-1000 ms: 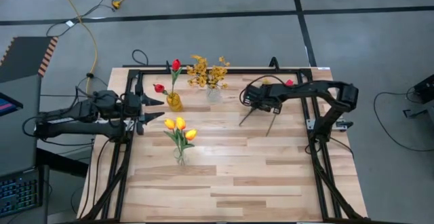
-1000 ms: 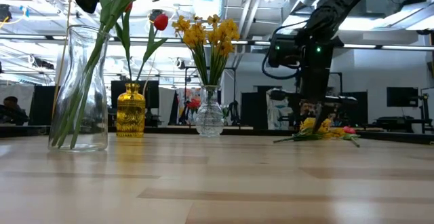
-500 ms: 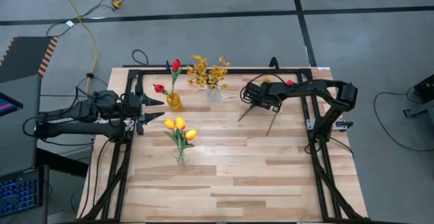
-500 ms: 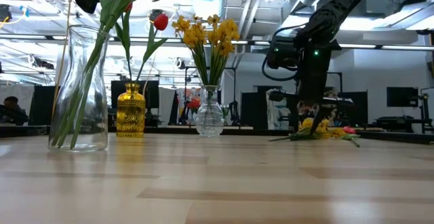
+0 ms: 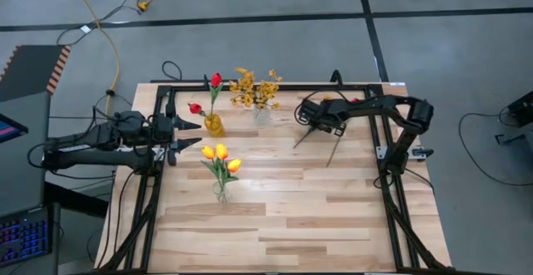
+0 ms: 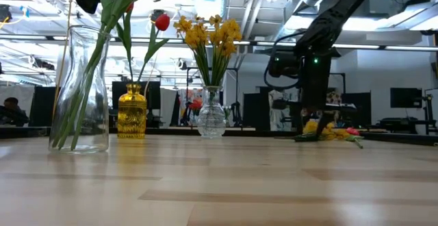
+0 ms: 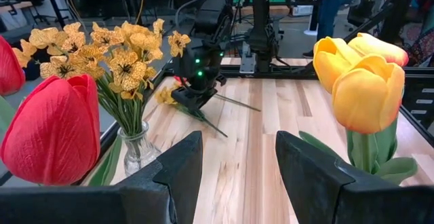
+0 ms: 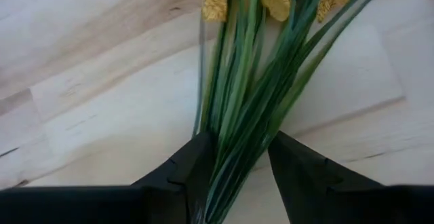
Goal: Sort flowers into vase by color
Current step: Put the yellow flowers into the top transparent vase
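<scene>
The right tool [image 8: 230, 173] sits low over the counter [image 5: 291, 217], right of the clear vase of mustard sprays [image 5: 263, 115]. Its fingers straddle a bundle of loose green stems [image 8: 251, 81], apparently not yet clamped. The left tool [image 7: 234, 163] waits released, left of that vase, near the amber vase [image 5: 214, 125] with its red tulips [image 5: 216, 80].

both arms are matte black, built of slim jointed segments with black cables looped alongside. the left gripper [image 7: 234, 166] ends in two broad, dark, wedge-shaped fingers [image 7: 182, 163]. the right gripper [image 8: 230, 166] has matching dark fingers; green indicator lights glow on its wrist housing.
</scene>
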Robot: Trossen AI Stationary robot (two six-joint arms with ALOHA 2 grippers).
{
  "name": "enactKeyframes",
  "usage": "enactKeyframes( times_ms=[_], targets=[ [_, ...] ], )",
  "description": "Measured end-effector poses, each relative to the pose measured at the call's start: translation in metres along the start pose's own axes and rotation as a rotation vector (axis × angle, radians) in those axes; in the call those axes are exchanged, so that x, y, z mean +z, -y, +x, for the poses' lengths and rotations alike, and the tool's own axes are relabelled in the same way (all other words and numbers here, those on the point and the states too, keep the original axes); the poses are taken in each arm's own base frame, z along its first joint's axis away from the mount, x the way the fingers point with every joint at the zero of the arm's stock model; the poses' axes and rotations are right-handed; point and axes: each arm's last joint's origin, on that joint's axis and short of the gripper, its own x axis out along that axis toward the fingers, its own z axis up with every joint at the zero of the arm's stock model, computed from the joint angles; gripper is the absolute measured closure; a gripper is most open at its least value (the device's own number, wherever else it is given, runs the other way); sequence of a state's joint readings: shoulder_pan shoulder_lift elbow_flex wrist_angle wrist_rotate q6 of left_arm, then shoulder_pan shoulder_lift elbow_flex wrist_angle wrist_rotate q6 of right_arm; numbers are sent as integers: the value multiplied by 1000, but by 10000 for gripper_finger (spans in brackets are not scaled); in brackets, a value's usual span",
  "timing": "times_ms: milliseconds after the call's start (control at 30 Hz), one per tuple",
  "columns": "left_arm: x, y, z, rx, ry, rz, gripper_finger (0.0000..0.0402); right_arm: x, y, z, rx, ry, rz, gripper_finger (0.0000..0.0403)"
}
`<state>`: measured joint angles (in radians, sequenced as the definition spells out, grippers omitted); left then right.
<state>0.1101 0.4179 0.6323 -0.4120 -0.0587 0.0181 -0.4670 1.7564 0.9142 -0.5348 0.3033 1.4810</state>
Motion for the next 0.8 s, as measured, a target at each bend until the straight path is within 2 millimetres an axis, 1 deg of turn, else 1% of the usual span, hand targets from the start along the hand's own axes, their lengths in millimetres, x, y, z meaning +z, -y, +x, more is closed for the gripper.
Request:
enactKeyframes(
  times_ms=[67, 167, 333, 433, 600, 700, 800],
  targets=[
    [0, 0, 0, 0, 0, 0, 226, -2, 0, 2, -13, 0, -8, 238],
    [0, 0, 0, 0, 0, -1, 226, -4, 1, 1, -15, 2, -39, 269],
    [0, 0, 0, 0, 0, -1, 226, -4, 2, -9, 16, 7, -73, 337],
    [0, 0, 0, 0, 0, -2, 226, -2, 1, -15, 44, 2, -100, 366],
    [0, 0, 0, 0, 0, -7, 226, 0, 1, -23, 72, 9, -151, 366],
    [0, 0, 0, 0, 0, -20, 226, 2, 1, -28, 88, 17, -154, 358],
    [0, 0, 0, 1, 0, -22, 226, 4, 1, -33, 106, 27, -195, 355]
  ],
)
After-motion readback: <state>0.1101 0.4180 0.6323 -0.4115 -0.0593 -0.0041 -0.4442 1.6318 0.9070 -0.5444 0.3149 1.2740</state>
